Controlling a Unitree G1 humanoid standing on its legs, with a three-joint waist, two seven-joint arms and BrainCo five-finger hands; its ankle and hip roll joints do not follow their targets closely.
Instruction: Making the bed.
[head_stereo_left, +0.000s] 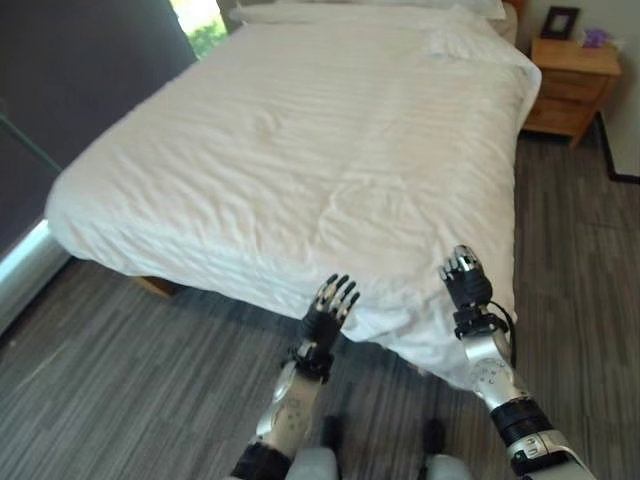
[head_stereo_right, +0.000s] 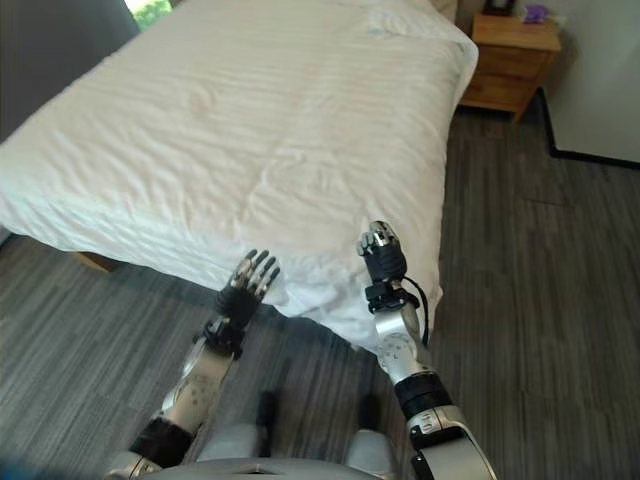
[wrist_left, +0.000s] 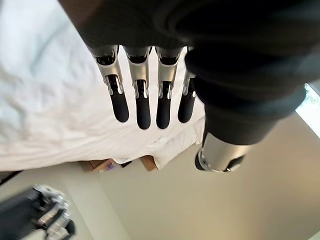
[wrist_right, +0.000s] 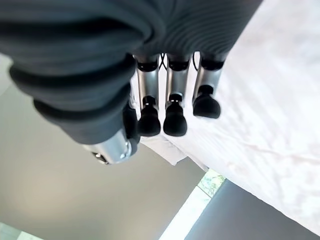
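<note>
A white duvet (head_stereo_left: 300, 150) lies spread over the whole bed, lightly wrinkled, and its foot edge hangs down towards the floor. My left hand (head_stereo_left: 333, 305) is raised in front of that hanging edge with its fingers (wrist_left: 142, 100) straight and nothing in them. My right hand (head_stereo_left: 465, 278) is up at the near right corner of the duvet. Its fingers (wrist_right: 172, 100) are curled nearly shut over the cloth (wrist_right: 280, 125) and hold nothing. White pillows (head_stereo_left: 370, 12) lie at the head end.
A wooden nightstand (head_stereo_left: 572, 85) with a dark picture frame (head_stereo_left: 560, 20) stands right of the bed's head. A dark wall (head_stereo_left: 80, 80) runs close along the bed's left side. Grey striped floor (head_stereo_left: 120, 400) surrounds the foot and right side.
</note>
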